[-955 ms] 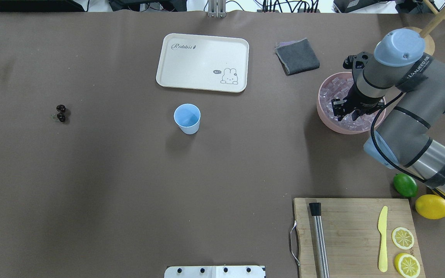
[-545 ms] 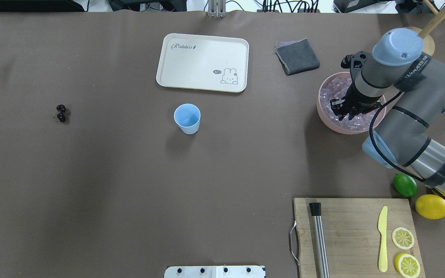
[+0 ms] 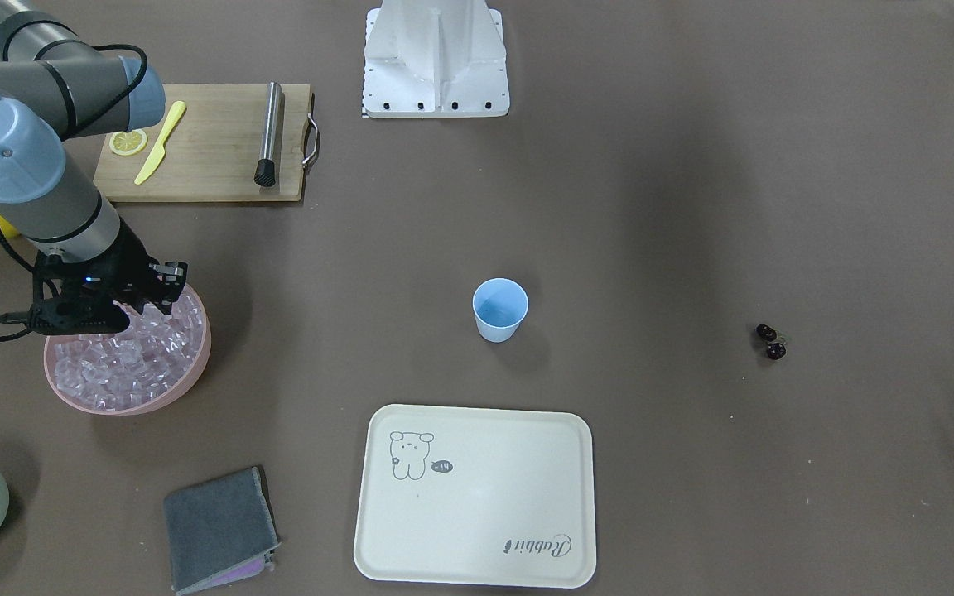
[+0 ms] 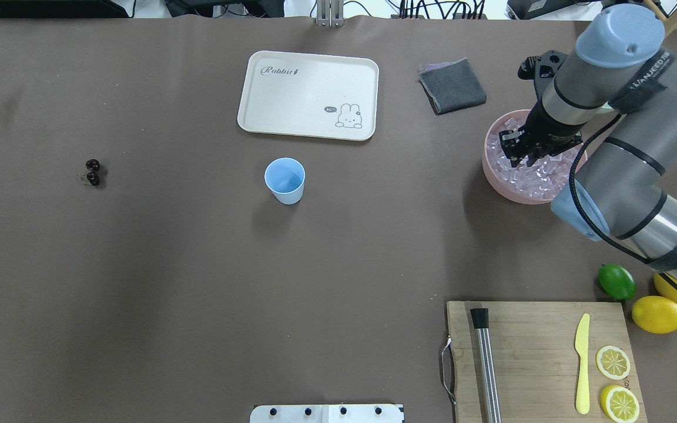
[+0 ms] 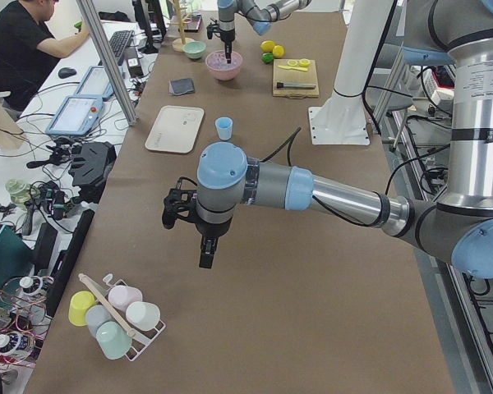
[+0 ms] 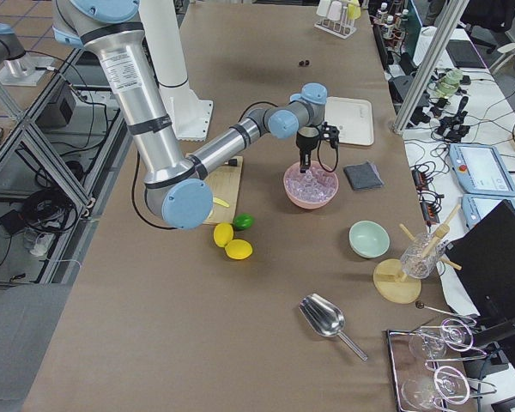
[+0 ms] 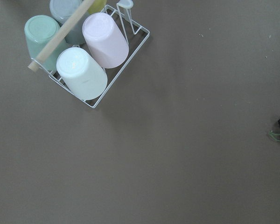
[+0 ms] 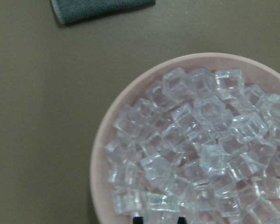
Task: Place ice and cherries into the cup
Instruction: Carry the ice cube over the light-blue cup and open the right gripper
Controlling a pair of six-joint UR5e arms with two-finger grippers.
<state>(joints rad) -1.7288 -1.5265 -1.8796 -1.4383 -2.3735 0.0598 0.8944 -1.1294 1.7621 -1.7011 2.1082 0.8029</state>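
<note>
My right gripper [image 4: 523, 160] hangs just over the pink bowl [image 4: 489, 176], above the side of the heap nearest to me. The bowl is full of ice [image 8: 196, 140], lots of small clear cubes piled up. In my right wrist view I see only the very ends of my fingertips [image 8: 138, 219]. They stand one cube apart, and one cube sits right in the gap, so they look closed on it.

On my side of the bowl, a bit to the right, lies a green lime [image 4: 616, 281]. A wooden board [image 4: 538, 335] lies closer to me than that. Past the bowl, to its left, is a folded grey cloth [image 4: 453, 85].

The cup [image 4: 284, 179] stands upright and well to the left of the bowl, open end up, with nothing in it. A cream tray [image 4: 309, 94] lies left of the bowl too, farther from me than the cup.

The cherries [image 4: 93, 172] lie on the table far to the left of the bowl, way past the cup.

My left gripper [image 5: 206, 256] points down over the table, farther from the bowl than the cherries. I cannot tell if it is open or closed.
</note>
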